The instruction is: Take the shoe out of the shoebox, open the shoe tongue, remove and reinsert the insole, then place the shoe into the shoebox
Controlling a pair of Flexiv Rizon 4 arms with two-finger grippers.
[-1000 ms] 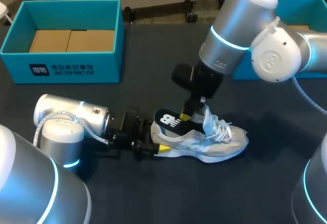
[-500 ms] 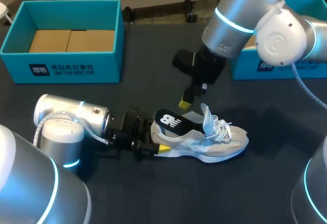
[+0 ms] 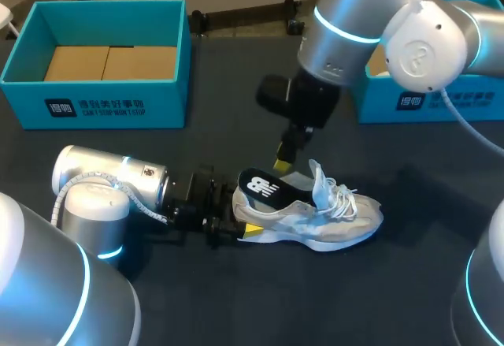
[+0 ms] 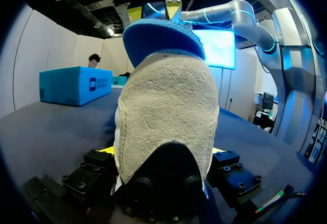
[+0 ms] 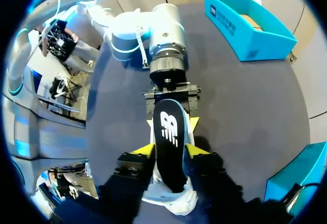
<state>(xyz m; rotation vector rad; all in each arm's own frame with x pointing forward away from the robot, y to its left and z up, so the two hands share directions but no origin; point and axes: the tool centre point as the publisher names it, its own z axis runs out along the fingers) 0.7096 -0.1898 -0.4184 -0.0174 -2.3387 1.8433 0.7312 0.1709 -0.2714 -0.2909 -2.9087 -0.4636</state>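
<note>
Shoe (image 3: 315, 220) lies on its sole at the middle of the counter (image 3: 236, 306), toe toward the right edge, its heel clamped in the left pincer (image 3: 240, 220). Black insole (image 3: 264, 186) juts from its opening. The right pincer (image 3: 282, 161) hovers just above, fingers apart.

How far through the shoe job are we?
Done: shoe out of the shoebox, on the table, tongue up. In hand: left gripper clamps the heel; insole sticks half out, open right gripper above it. Left: seat the insole, box the shoe.
</note>
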